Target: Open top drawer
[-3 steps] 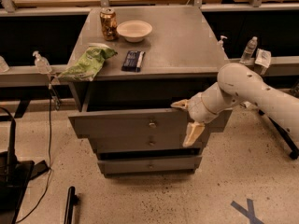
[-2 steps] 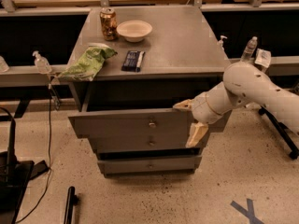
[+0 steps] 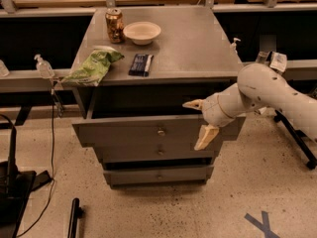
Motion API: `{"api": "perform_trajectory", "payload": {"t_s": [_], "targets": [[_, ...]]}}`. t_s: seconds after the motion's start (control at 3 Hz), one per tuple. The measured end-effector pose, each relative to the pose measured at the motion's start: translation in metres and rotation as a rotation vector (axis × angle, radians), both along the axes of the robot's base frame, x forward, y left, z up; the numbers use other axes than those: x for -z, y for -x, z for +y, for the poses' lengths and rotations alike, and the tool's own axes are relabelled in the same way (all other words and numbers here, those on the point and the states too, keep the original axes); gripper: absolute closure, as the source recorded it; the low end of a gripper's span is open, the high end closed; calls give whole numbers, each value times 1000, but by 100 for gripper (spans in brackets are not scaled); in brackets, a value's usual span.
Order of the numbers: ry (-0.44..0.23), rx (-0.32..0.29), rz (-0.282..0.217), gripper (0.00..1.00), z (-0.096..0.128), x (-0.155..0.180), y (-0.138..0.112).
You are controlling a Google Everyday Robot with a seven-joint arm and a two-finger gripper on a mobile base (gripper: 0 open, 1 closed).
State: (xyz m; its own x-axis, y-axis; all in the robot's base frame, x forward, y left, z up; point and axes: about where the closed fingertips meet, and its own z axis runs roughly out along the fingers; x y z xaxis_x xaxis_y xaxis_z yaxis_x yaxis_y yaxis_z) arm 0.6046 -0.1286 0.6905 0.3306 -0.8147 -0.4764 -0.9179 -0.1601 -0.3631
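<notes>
A robotics lab or workshop: a grey metal cabinet [image 3: 163, 58] stands on speckled flooring with a taped X [image 3: 262, 224], between long workbenches [image 3: 29, 78], as the white arm's gripper [image 3: 200, 120] hangs at the cabinet's right front.

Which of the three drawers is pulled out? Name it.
The top drawer, the widest one, juts out past the two below; the gripper is at its right end.

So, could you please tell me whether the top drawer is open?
Open: the top drawer juts past the two below; the open pincer is at its right front.
</notes>
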Motion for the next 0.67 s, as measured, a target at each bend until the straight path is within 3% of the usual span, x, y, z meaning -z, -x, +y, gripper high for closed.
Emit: {"api": "perform_trajectory", "payload": {"t_s": [0.67], "targets": [[-19, 35, -85, 58, -7, -28, -32]]}}
